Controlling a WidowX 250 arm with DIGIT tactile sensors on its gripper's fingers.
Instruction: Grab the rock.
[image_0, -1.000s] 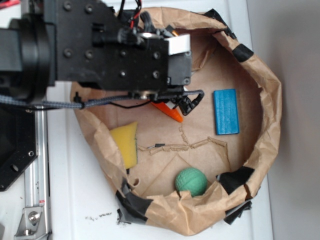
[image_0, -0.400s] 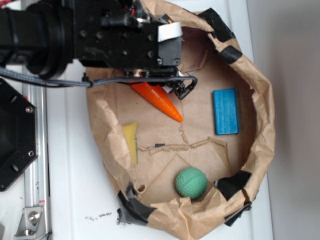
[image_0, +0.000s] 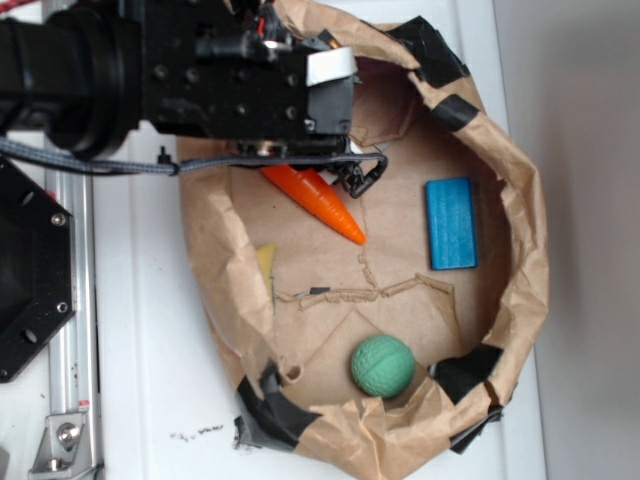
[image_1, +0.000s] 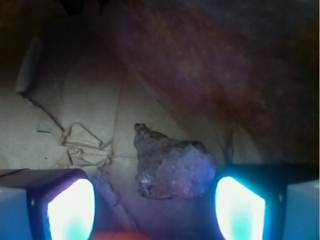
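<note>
Lying between spread fingers (image_1: 240, 210) — rock (image_1: 170, 167), long axis crosswise.

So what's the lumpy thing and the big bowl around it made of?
The lump looks like real stone: rough, jagged, dull, with tiny sparkly grains. The bowl looks like crumpled brown paper, creased and matte, patched with black tape.

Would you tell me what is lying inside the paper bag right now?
Inside the paper bag: an orange carrot, a blue block, a green ball and a yellow sponge, mostly covered by the wall. The arm covers the rock from outside; the wrist view shows it between the open gripper.
</note>
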